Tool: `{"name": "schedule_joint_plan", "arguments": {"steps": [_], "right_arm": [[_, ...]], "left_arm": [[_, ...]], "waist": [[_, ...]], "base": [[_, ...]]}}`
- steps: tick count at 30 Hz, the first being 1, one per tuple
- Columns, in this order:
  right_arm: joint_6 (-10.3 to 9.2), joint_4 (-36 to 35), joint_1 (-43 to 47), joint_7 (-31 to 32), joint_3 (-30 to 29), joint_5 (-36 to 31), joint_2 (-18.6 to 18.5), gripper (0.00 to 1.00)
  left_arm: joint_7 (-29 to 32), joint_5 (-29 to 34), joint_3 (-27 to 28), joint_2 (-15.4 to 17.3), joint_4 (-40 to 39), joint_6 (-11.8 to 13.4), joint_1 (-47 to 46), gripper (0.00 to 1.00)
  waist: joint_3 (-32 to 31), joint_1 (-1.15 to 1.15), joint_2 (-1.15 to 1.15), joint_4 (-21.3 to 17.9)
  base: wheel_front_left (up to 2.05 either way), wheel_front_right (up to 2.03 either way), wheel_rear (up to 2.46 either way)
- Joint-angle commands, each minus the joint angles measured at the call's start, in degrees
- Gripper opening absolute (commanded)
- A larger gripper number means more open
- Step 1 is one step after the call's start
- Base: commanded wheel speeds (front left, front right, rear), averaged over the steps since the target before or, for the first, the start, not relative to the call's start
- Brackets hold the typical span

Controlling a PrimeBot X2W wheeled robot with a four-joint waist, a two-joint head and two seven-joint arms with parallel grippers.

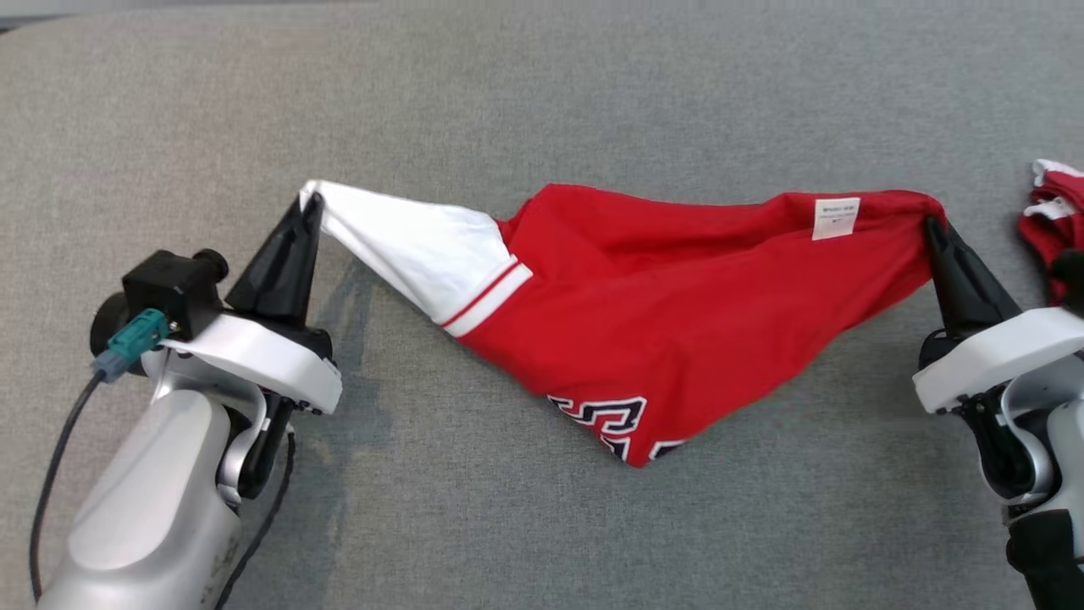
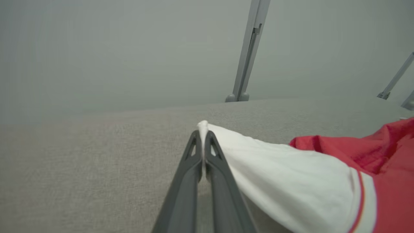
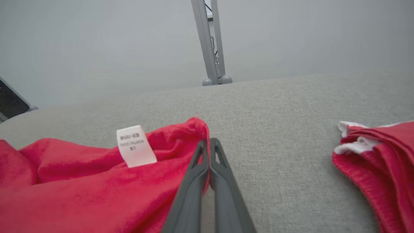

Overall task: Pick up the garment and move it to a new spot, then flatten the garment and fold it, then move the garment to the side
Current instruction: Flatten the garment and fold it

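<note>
Garment [image 1: 677,322], soft red-and-white cloth, sags triangular, left end effector [image 1: 312,200] and right end effector [image 1: 931,223] clenched on its corners.

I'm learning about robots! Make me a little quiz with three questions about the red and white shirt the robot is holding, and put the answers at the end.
1. True or false: the left gripper is shut on the white part of the garment.
2. What does the right gripper pinch? A) the white part B) a red edge of the garment C) the black lettering
3. Fill in the gap: the small white label sits nearer the ____ gripper.

Key: 1 true; 2 B; 3 right.
</note>
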Motion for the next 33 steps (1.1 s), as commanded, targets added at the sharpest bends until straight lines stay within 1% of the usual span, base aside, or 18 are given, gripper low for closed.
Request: {"name": "schedule_joint_plan", "arguments": {"steps": [1, 6, 13, 18, 22, 24, 26, 30, 33], "right_arm": [[0.01, -1.2, 0.4, 0.6, -0.1, 1.0, -0.8, 0.0], [0.01, -8.2, 0.8, 3.1, -0.8, 9.0, -1.4, 0.0], [0.01, -16.8, -0.9, 7.5, -4.3, 18.0, -3.0, 0.0], [0.01, -21.0, -4.6, 10.0, -7.9, 22.5, -3.6, 0.0], [0.01, -23.4, -8.5, 11.4, -10.5, 23.9, -4.3, 0.0], [0.01, -24.0, -10.3, 12.2, -11.6, 23.4, -4.5, 0.0], [0.01, -24.3, -12.1, 13.3, -12.8, 23.3, -3.9, 0.0], [0.01, -23.0, -14.1, 14.4, -13.4, 22.5, -2.9, 0.0], [0.02, -20.7, -16.5, 14.8, -13.2, 21.7, -2.2, 0.0]], "left_arm": [[-0.5, 0.5, 0.5, 0.7, -1.2, 0.6, -0.6, 0.0], [-1.1, 0.9, 2.4, 2.5, -8.2, 2.1, -2.0, 0.0], [1.0, 1.4, 4.7, 5.3, -17.2, 3.9, -5.3, 0.0], [2.3, 2.7, 5.7, 7.2, -22.4, 4.1, -10.8, 0.0], [3.6, 3.6, 6.2, 8.3, -25.2, 3.7, -16.2, 0.0], [4.3, 3.8, 6.5, 8.7, -26.1, 3.8, -18.5, 0.0], [5.6, 3.7, 6.2, 8.7, -26.5, 3.7, -20.4, 0.0], [6.5, 2.5, 5.7, 8.1, -24.6, 3.0, -22.1, 0.0], [6.0, 1.6, 5.4, 7.2, -21.6, 1.8, -24.4, 0.0]], "waist": [[-1.4, 0.0, 0.0, -0.7], [-4.0, 0.0, 0.0, -1.3], [-7.5, 0.0, 0.0, -1.8], [-9.7, 0.0, 0.0, -1.9], [-11.2, 0.0, 0.0, -2.1], [-11.8, 0.0, 0.0, -2.3], [-12.4, 0.0, 0.0, -2.5], [-11.9, 0.0, 0.0, -2.8], [-10.5, 0.0, 0.0, -3.0]], "base": [[0.0, 0.0, 0.0], [0.0, 0.0, 0.0], [0.0, 0.0, 0.0], [0.0, 0.0, 0.0], [0.0, 0.0, 0.0], [0.0, 0.0, 0.0], [0.0, 0.0, 0.0], [0.0, 0.0, 0.0], [0.0, 0.0, 0.0]]}}
